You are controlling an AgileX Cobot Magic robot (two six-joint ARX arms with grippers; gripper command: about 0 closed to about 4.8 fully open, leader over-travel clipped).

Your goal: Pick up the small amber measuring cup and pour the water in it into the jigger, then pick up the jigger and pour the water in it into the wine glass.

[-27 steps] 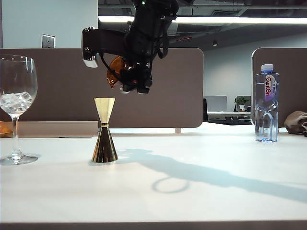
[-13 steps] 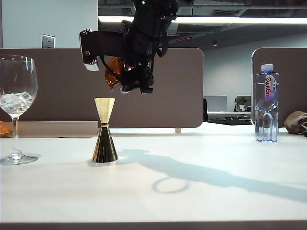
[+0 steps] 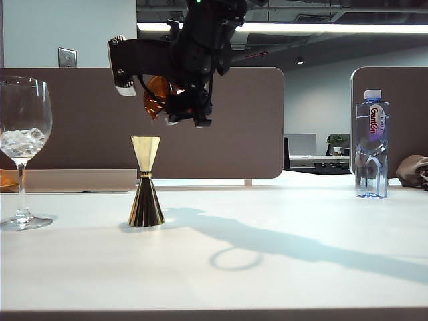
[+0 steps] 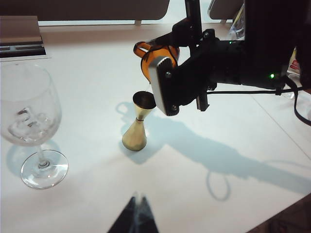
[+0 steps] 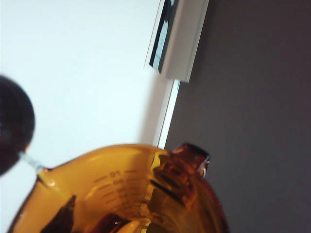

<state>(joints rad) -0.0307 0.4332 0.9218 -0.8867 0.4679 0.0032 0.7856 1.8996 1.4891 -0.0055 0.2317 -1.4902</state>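
Pouring looks under way. In the exterior view the right tool [image 3: 182, 114] grasps the amber cup [image 3: 156, 97], tipped on its side just above the jigger [image 3: 146, 182], mouth slightly to the jigger's right. The wine glass [image 3: 23, 150] stands well apart at the left bench [image 3: 281, 267] edge, open bench between.

From the left wrist, the cup's spout [image 4: 142, 47] hangs over the jigger's mouth [image 4: 144, 99]; the left tool [image 4: 136, 216] waits nearer the bench's front edge, its fingers together.

From the right wrist, the cup [image 5: 126, 194] fills the view, a thin thread of water [image 5: 41, 172] leaving its rim.

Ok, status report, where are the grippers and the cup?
Right gripper shut on small amber glass measuring cup, tipped above gold hourglass jigger. Left gripper low, idle, state unclear. Nothing in the way.
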